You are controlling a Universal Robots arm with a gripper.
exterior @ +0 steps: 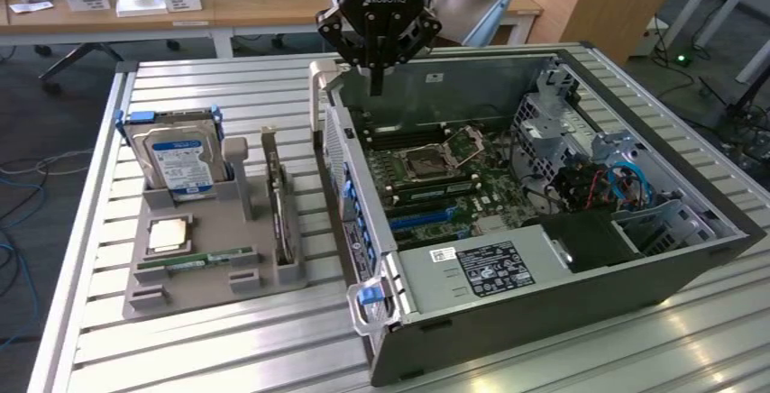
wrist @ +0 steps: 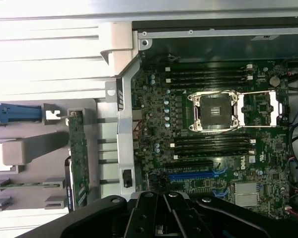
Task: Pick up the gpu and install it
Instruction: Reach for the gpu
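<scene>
The gpu [exterior: 280, 205] stands on its edge in a slot of the grey holder tray [exterior: 205, 289], to the exterior view's left of the open computer case [exterior: 517, 258]. In the wrist view the gpu [wrist: 78, 161] shows as a narrow green-brown board beside the case wall. My gripper [exterior: 375, 79] hangs above the back corner of the case, over the motherboard [exterior: 445, 177], apart from the card. Its black fingers [wrist: 156, 210] meet in a point with nothing between them. The motherboard's blue slot [wrist: 191, 175] and black slot [wrist: 188, 163] lie bare.
The tray also holds a silver hard drive [exterior: 180, 163] upright, a processor [exterior: 169, 233] and a green memory stick [exterior: 198, 260]. The open processor socket [wrist: 213, 111] sits mid-board. Cables [exterior: 601, 186] and drive cages crowd the case's right side. All rests on a slatted metal table [exterior: 216, 348].
</scene>
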